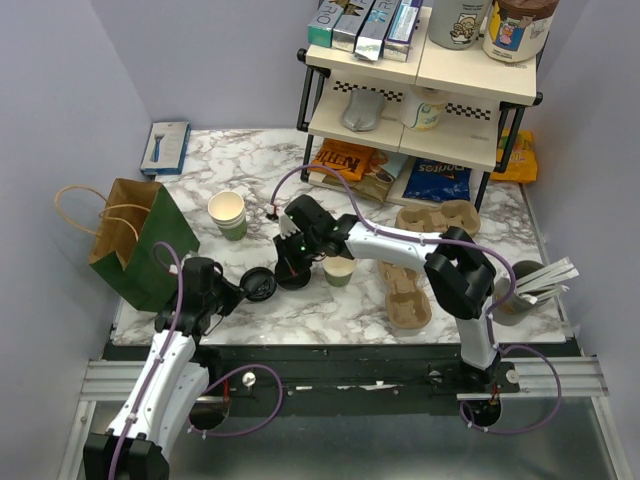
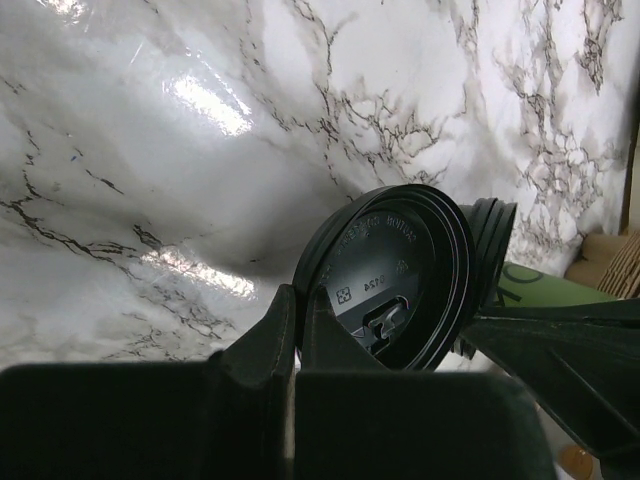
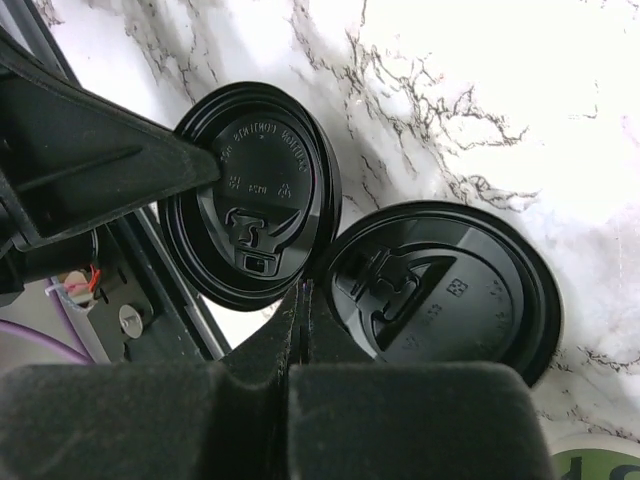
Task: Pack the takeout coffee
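Pinching the rim of a black plastic lid [image 2: 400, 275], the left gripper [image 2: 291, 325] is holding it tilted. The right gripper [image 3: 301, 312] is clamping a second black lid [image 3: 445, 290] right beside the first. The small dark-green cup [image 1: 339, 271] is standing upright and lidless on the marble table [image 1: 240, 160], just beside the right gripper.

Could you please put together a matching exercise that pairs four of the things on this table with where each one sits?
Things:
1. green paper bag
2. black lids
3. grey cup of white sticks
4. blue box

Places:
a. back-left corner
b. front, just right of the bag
c. far right edge
d. far left edge

Pairs: 1-d, 2-b, 3-c, 4-a
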{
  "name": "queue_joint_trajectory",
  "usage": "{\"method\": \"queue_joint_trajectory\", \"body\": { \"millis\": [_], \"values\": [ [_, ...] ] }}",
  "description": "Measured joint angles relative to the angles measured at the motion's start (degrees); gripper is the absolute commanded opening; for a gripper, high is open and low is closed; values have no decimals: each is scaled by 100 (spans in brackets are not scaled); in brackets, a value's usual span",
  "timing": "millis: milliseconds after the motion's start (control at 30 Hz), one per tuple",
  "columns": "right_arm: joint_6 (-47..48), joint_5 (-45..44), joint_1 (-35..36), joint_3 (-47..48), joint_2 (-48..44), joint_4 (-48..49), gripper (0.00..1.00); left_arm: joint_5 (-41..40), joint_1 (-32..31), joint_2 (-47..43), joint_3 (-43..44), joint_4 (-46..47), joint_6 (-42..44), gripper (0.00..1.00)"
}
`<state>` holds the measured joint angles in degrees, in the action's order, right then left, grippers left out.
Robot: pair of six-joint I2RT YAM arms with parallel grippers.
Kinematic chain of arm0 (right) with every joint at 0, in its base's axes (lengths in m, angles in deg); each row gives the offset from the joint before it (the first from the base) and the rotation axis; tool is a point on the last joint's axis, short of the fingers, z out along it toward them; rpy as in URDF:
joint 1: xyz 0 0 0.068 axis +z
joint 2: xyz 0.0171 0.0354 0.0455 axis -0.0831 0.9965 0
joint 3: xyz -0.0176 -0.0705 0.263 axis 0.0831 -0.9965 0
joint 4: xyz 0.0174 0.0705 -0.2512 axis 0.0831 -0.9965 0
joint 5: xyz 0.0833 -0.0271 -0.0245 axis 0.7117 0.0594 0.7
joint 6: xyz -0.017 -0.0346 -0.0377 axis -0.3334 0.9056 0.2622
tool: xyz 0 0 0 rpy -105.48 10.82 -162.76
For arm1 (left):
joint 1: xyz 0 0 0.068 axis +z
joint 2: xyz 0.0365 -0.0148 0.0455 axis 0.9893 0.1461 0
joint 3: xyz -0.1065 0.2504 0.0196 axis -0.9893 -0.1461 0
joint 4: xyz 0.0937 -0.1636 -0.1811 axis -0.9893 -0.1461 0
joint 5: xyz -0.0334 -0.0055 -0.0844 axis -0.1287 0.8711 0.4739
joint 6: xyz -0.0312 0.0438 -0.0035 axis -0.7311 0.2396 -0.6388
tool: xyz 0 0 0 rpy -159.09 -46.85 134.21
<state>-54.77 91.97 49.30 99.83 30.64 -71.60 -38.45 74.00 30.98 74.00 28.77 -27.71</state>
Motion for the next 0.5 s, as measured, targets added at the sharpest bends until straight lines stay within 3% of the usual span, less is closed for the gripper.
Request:
{"method": "queue_joint_trajectory", "body": {
  "millis": [500],
  "values": [
    [-103, 229, 0, -426, -448, 533, 1, 208, -85, 831, 15, 94, 433, 0]
  ]
}}
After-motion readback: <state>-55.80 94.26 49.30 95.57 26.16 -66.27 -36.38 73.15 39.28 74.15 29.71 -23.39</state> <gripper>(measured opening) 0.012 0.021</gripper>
